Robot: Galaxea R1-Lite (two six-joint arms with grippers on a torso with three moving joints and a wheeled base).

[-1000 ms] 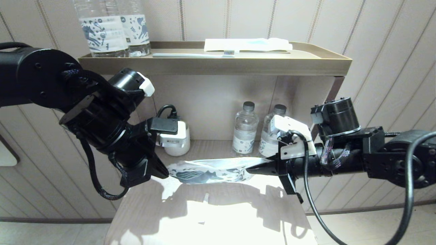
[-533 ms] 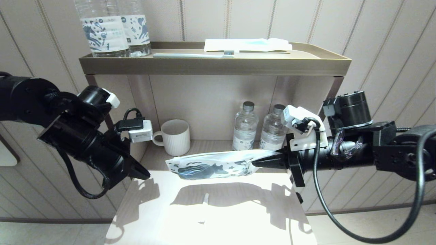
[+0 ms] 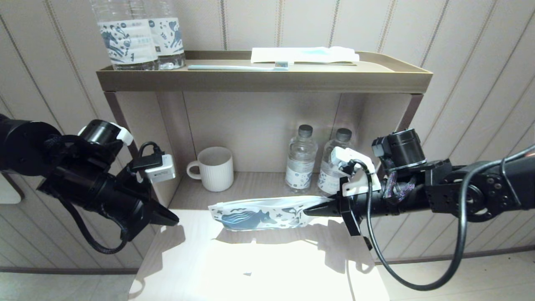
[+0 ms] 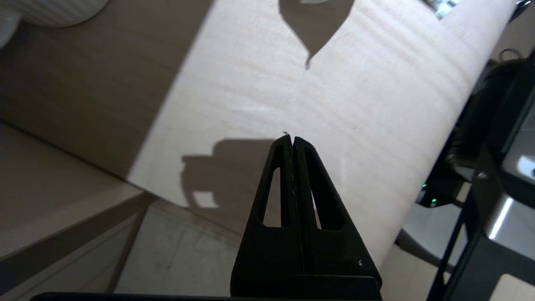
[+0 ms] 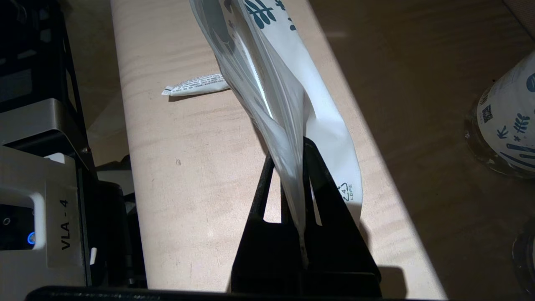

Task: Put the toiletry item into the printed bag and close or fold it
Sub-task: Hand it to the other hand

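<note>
While lit bright, pale wood table (image 3: 267, 267) by striped wall | printed bag (image 3: 263, 213): white, blue horse, held level above table | right gripper (image 3: 307, 211) pinching bag's end | left gripper (image 3: 175, 218) shut, empty, off table's left edge

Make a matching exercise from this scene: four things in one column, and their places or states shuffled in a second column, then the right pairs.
Things:
1. printed bag
2. left claw
3. white mug
4. toothbrush

Places or states:
A. lying on the top shelf
B. shut on nothing, beside the table's left edge
C. pinched at one end by the right claw, hanging above the table
D. standing on the lower shelf, left of the small bottles

Pairs: 1-C, 2-B, 3-D, 4-A
</note>
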